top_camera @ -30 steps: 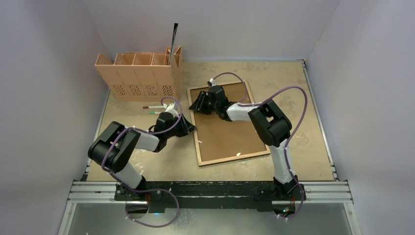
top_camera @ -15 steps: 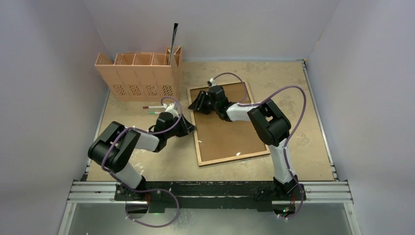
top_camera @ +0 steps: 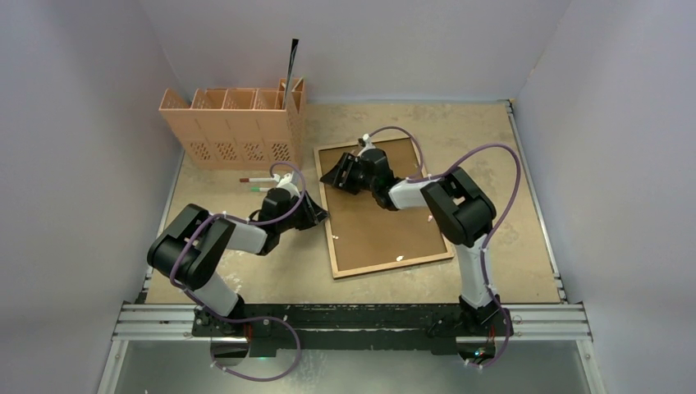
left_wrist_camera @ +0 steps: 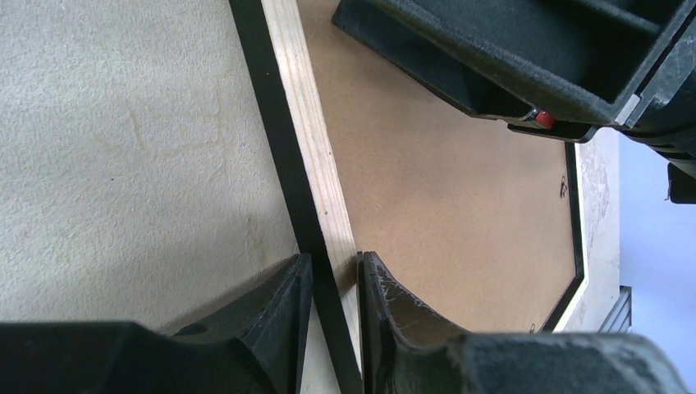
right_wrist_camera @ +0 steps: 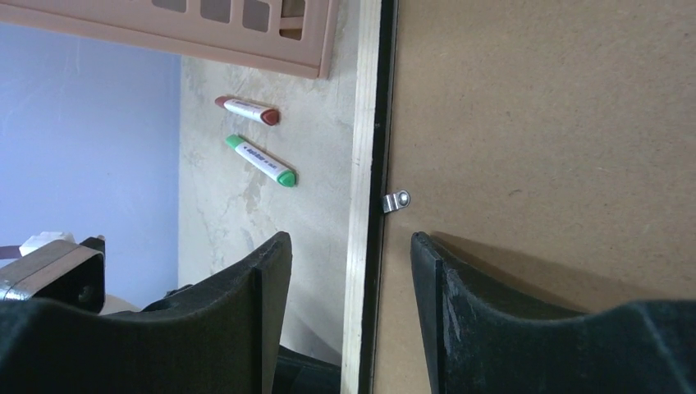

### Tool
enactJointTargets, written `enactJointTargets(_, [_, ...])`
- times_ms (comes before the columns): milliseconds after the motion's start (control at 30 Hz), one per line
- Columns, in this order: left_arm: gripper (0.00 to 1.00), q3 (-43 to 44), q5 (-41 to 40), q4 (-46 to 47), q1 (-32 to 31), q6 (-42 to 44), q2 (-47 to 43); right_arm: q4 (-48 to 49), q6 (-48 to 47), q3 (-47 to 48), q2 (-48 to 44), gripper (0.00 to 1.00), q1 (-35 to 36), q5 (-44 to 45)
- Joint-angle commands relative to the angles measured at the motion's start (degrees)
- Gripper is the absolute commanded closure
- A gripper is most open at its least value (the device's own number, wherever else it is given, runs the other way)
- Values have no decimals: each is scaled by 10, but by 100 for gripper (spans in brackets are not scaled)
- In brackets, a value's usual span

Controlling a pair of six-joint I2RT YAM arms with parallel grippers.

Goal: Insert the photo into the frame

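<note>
While the left jaws clamped the rail of the frame (left_wrist_camera: 318,164), the right jaws stood apart astride it, a metal clip (right_wrist_camera: 397,201) just ahead.

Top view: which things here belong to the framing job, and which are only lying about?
Job: the frame, face down; its backing board; its metal clip; left fingers on its rail.
Lying about: red marker; green marker; peach rack. The dark sheet in the rack: cannot tell.

- the right gripper (right_wrist_camera: 349,246) — jaws apart, astride the frame (right_wrist_camera: 361,123) at its light wood rail
- a metal clip (right_wrist_camera: 396,201) juts from it onto the brown backing board (right_wrist_camera: 533,123)
- a red marker (right_wrist_camera: 246,110) and a green marker (right_wrist_camera: 261,160) lie on the table (right_wrist_camera: 238,213)
</note>
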Motion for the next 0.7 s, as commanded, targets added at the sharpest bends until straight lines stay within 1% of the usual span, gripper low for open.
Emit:
enactJointTargets(0, [72, -8, -29, -84, -5, 13, 11, 11, 14, 9, -2, 42, -2, 3])
enactJointTargets(267, [71, -6, -30, -86, -5, 13, 9, 23, 37, 23, 28, 43, -1, -2])
enactJointTargets(667, [71, -8, -29, -84, -5, 13, 12, 27, 39, 41, 52, 44, 6, -1])
